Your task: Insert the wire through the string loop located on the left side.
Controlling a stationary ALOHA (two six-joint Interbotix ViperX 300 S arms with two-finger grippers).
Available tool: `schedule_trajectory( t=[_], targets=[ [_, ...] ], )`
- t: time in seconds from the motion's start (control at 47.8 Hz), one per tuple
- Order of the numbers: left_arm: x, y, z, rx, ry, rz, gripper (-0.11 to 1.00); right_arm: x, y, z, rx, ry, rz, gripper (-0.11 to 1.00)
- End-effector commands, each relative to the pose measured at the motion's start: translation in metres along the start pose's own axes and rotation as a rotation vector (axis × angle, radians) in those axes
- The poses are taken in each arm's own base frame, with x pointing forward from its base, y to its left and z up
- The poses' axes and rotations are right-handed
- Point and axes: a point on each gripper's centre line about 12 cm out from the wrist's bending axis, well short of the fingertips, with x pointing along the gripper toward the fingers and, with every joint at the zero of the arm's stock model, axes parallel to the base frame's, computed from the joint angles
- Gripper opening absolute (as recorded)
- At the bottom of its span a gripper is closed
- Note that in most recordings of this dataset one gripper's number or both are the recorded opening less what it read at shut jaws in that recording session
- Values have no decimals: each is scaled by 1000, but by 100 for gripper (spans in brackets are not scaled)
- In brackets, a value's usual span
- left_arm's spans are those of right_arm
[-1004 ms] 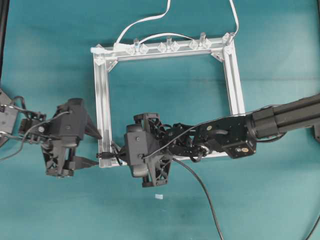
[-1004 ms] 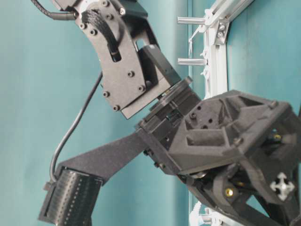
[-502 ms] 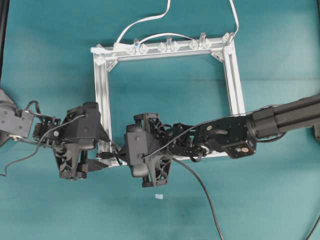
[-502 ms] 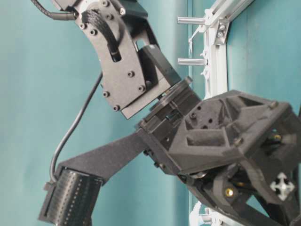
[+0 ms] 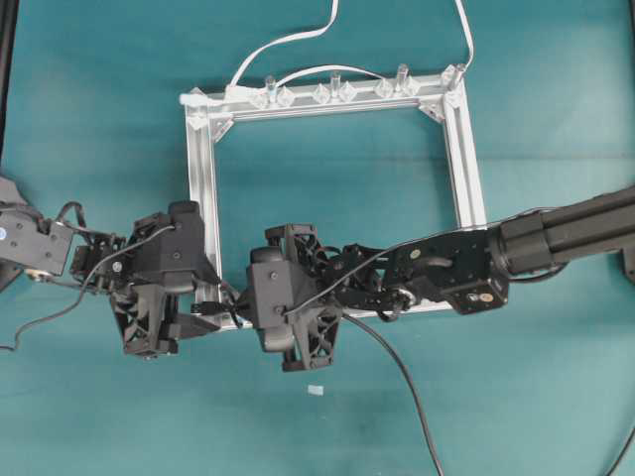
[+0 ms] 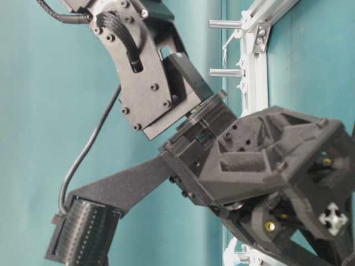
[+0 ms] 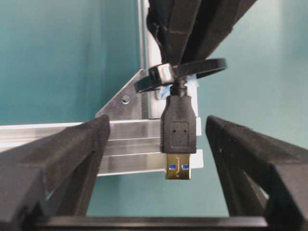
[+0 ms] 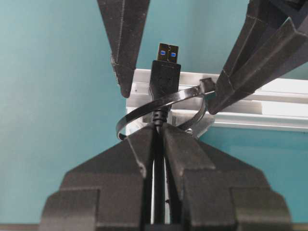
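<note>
**Plug passed through the loop, held from behind, flanked by spread fingers**

Overhead view. The left gripper (image 5: 203, 307) and the right gripper (image 5: 238, 307) meet nose to nose at the lower left corner of the aluminium frame (image 5: 203, 178). The wire (image 5: 397, 372) trails off behind the right gripper toward the bottom edge. A white flat cable (image 5: 288, 42) leaves the far bar of the frame, beside a row of clear pegs (image 5: 334, 91). The string loop cannot be made out between the two grippers.

Table-level view. The right arm's wrist housing (image 6: 266, 160) fills the foreground, with the frame upright (image 6: 256, 83) behind it. Neither gripper's fingertips can be seen, so this view does not show how the jaws stand.

Left wrist view. The left gripper (image 7: 159, 144) stands spread, one finger (image 7: 62, 154) on each side of the plug (image 7: 179, 130) and neither touching it. The plug points toward the camera, its blue-lined metal tip (image 7: 178, 169) between the fingers. Just beyond the plug, the string loop (image 7: 192, 70) circles the wire where it leaves the plug, with a pale blue bit beneath it.

Right wrist view. The right gripper (image 8: 158, 139) is pressed together on the wire just behind the plug (image 8: 164, 77). Directly ahead of its fingertips, the string loop (image 8: 144, 111) encircles the base of the plug. Farther ahead, the left gripper's fingers (image 8: 126, 43) flank the plug's tip, apart from it.
</note>
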Motion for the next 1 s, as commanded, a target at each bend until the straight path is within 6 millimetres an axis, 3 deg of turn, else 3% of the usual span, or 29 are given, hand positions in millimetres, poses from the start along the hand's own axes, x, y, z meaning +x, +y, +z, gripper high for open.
schedule_trajectory(
  t=[0.0, 0.209, 0.983],
  targets=[
    [-2, -5, 9, -1, -28, -13, 73, -5, 2, 18, -6, -48, 3, 7],
    [-3, -6, 10, 12, -29, -14, 19, -6, 1, 20, -8, -63, -6, 7],
    [-4, -7, 11, 13, -33, -19, 20, -5, 3, 9, -7, -4, 20, 10]
  ],
)
